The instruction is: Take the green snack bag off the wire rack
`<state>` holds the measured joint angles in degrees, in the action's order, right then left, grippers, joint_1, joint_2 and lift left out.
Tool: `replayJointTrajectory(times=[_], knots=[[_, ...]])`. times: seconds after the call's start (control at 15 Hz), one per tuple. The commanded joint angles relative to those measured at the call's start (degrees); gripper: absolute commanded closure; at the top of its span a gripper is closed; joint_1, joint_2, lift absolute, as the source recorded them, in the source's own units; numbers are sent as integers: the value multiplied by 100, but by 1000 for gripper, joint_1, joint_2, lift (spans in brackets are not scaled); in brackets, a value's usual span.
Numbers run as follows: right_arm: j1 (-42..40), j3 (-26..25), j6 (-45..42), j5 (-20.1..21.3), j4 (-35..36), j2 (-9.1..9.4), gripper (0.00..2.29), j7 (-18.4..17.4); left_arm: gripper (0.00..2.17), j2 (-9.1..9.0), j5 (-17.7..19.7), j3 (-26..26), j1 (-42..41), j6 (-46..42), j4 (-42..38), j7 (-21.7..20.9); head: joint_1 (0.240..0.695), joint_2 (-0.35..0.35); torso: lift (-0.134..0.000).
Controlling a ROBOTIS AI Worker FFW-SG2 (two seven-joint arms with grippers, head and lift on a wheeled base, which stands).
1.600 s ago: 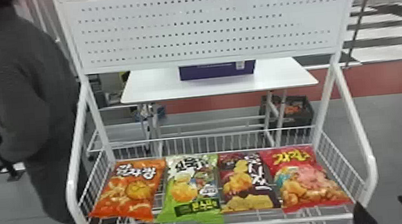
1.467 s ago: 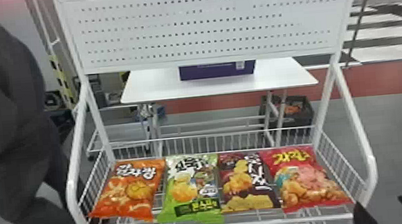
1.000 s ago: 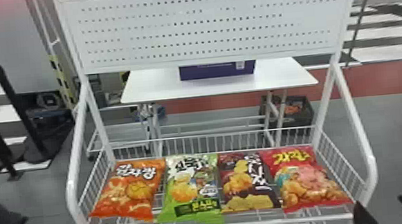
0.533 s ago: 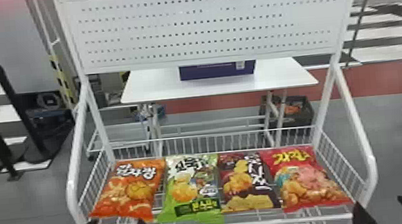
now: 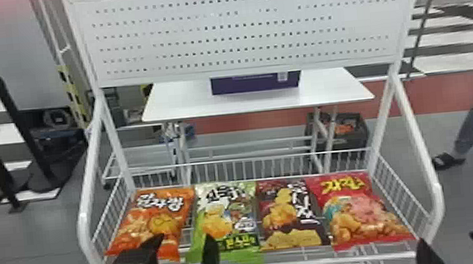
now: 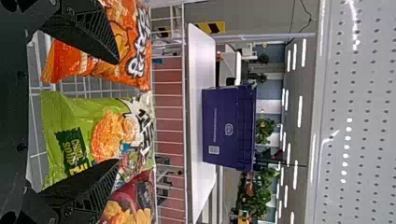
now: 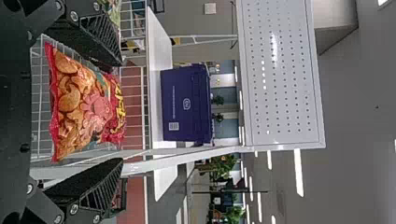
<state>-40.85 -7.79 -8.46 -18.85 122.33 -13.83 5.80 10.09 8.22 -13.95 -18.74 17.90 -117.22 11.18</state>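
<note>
Four snack bags in a row on the wire rack, one of each colour. Clock centred on the green snack bag: orange bag at nine, brown bag at three, red bag farther along three. One white table behind, toward twelve, one purple box on it. Front rail crosses at six. Left gripper at eight, pointing forward, fingers spread. Right gripper between three and four, well apart, fingers also spread.

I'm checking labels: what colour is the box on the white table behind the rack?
Dark purple-blue, seen best in the left wrist view.
</note>
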Motion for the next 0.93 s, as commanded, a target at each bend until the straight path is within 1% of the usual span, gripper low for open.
replayJointTrajectory(times=[0.0,0.07,0.27,0.47,0.6,0.73,0.87], knots=[[-2,24,-2,48,-16,38,167,0,151,-69,171,-64,380,281,200,51,499,0,0],[7,32,-20,57,-16,47,167,0,151,-104,233,-73,520,457,279,51,499,0,0],[7,41,-37,65,-16,56,167,0,151,-174,268,-319,1013,773,604,122,499,0,0],[-20,41,-72,57,-16,56,167,0,154,-280,250,-503,1443,1107,938,130,499,0,0],[-46,41,-90,48,1,56,167,0,154,-306,233,-600,1672,1265,1219,139,499,0,0],[-64,24,-90,39,1,38,167,0,154,-341,206,-635,1865,1494,1395,236,499,0,0],[-55,15,-90,30,1,30,167,0,154,-350,197,-662,1944,1494,1579,253,499,0,0]])
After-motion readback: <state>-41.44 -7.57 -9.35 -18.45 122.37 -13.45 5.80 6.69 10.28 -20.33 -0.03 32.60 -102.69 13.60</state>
